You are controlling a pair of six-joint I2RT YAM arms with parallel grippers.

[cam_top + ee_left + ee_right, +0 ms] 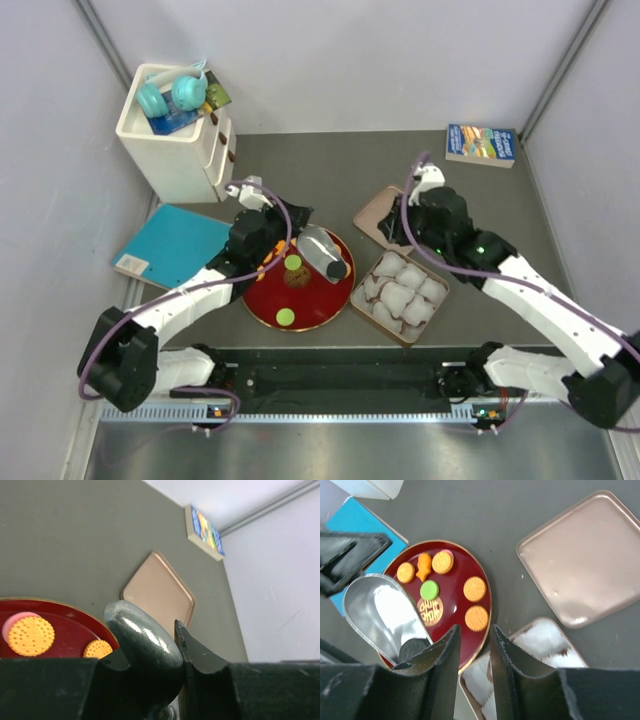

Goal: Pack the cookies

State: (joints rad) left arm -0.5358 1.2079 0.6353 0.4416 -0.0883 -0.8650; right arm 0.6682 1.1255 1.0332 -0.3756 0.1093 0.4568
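Observation:
Several cookies lie on the dark-red plate [487, 587]: orange discs [475, 588], two green discs [429, 589] and a brown gold-marked one [431, 611]. In the top view two green cookies [293, 263] show on the plate [262, 300]. My left gripper [298, 236] is shut on a silver metal scoop [325, 252] held over the plate's far right part; the left wrist view shows the scoop [145, 645] pinched in that gripper [177, 647]. My right gripper [474, 640] is open and empty, above the tan lid behind the tray of white paper cups [540, 637].
The cup tray [357, 292] sits right of the plate, with its tan lid [375, 215] behind it. A book [480, 143] lies at the far right. A white drawer box [180, 150] with headphones and a teal notebook [175, 245] are on the left.

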